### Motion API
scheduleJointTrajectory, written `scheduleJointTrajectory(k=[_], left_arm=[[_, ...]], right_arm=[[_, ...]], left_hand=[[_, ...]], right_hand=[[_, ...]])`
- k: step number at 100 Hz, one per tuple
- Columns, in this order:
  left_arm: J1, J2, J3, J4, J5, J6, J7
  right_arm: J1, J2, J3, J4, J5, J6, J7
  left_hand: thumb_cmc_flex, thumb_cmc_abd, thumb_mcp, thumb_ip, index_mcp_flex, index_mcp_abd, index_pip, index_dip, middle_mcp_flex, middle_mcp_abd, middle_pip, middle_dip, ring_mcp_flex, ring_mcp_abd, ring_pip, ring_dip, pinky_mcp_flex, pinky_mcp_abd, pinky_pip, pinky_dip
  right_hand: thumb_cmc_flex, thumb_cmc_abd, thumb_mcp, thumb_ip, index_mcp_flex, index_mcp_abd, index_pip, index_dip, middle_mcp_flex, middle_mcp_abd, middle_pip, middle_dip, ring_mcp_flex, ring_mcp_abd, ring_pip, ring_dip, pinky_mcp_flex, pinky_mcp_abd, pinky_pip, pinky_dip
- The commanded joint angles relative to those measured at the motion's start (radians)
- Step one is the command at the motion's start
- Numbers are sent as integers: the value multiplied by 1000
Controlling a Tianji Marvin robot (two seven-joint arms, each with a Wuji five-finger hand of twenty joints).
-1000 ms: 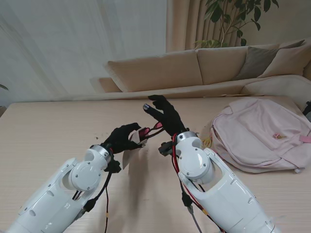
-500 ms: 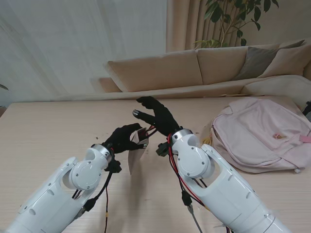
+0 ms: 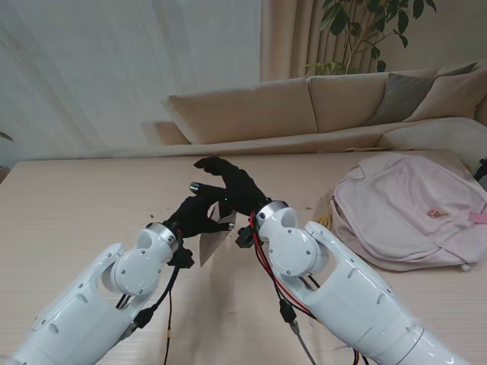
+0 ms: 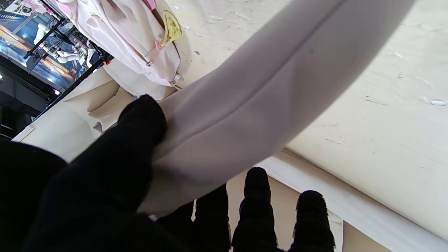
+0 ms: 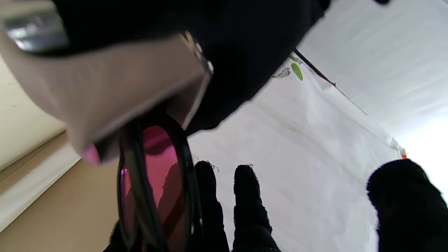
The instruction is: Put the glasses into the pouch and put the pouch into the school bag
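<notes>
Glasses (image 5: 154, 189) half in pouch (image 4: 252, 105): left hand (image 3: 199, 215) pinches pouch, right hand (image 3: 232, 190) open beside glasses. School bag (image 3: 411, 209) at 3 o'clock, untouched.

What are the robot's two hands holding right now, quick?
Left hand: closed on the pale pouch, held above the table.
Right hand: holding nothing, open beside the pink-lensed glasses, which are partway into the pouch's mouth.

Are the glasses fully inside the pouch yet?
No: in the right wrist view the glasses still stick out of the pouch, one pink lens exposed past its mouth.
</notes>
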Motion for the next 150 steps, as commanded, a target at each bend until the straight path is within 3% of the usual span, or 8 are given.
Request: scheduleJointTrajectory(k=[1,27,40,53,64,100,117,150], left_arm=[[-1,-15,-4,-32,-4,-12,-4],[-5,-22,7,-25,-27,-14,12],[-9,-24,11,-23,-31,-16,15],[-1,-23,7,-26,-25,-12,16],[4,-22,3,-27,-24,-8,16],[9,-23,-2,-20,-24,-2,20],[12,-25,-5,-23,-21,3,27],[19,-25,-13,-32,-17,11,33]], right_arm=[[-7,2,-17,23,-1,-10,31],[-8,-15,-48,61,-13,-36,-20],[-12,-17,-54,68,-12,-60,-30],[-26,-16,-33,69,-25,-119,-56],[-44,-10,5,48,-32,-145,-69],[-167,27,196,-39,-74,-255,-82],[-231,58,260,-36,-210,-371,-74],[-305,81,267,-32,-335,-443,-85]], left_hand=[[-4,47,12,-24,8,-150,92,28,4,-10,4,6,10,-3,-3,5,-5,22,-34,-8],[4,48,9,-25,9,-150,98,24,7,-9,8,7,12,0,0,6,-4,22,-29,-7],[6,49,8,-24,10,-152,101,23,9,-9,9,8,14,0,1,6,-4,20,-25,-6],[7,48,6,-25,11,-153,103,20,11,-9,9,7,15,-1,2,6,-5,21,-20,-5],[10,48,7,-24,11,-153,104,19,11,-10,9,7,14,0,2,6,-6,22,-18,-5],[14,50,5,-24,10,-153,107,16,10,-8,9,7,12,0,3,6,-6,20,-11,-5],[13,50,4,-24,11,-152,106,13,9,-7,9,7,13,2,4,6,-4,21,-6,-5],[15,51,3,-23,10,-148,105,11,7,-6,9,7,11,3,5,6,-6,21,0,-5]], right_hand=[[5,5,-50,10,-17,-35,7,9,-35,-45,1,2,-35,-59,-22,-9,-7,-54,12,-40],[-10,14,-51,11,-22,-69,-47,-21,-25,-103,-170,-63,-109,-122,-61,-33,-16,-89,-144,-123],[-26,18,-53,13,-21,-95,-91,-46,-17,-135,-274,-99,-105,-142,-127,-67,-15,-101,-231,-83],[-37,9,-50,17,-17,-209,-62,-31,-16,-153,-279,-97,-104,-148,-124,-65,-21,-90,-260,-46],[-38,-6,-43,22,-18,-235,-62,-28,-15,-148,-258,-85,-103,-141,-104,-55,-23,-72,-271,-5],[27,0,-29,16,-18,-182,-35,-13,-12,-192,-143,-39,-102,-151,-32,-17,-15,-60,-285,78],[37,12,-20,12,-18,-186,7,8,-12,-223,-123,-33,-99,-167,-33,-18,-13,-52,-293,82],[22,17,-17,18,-20,-121,-114,-54,-10,-224,-295,-103,-97,-195,-128,-66,-13,-48,-363,117]])
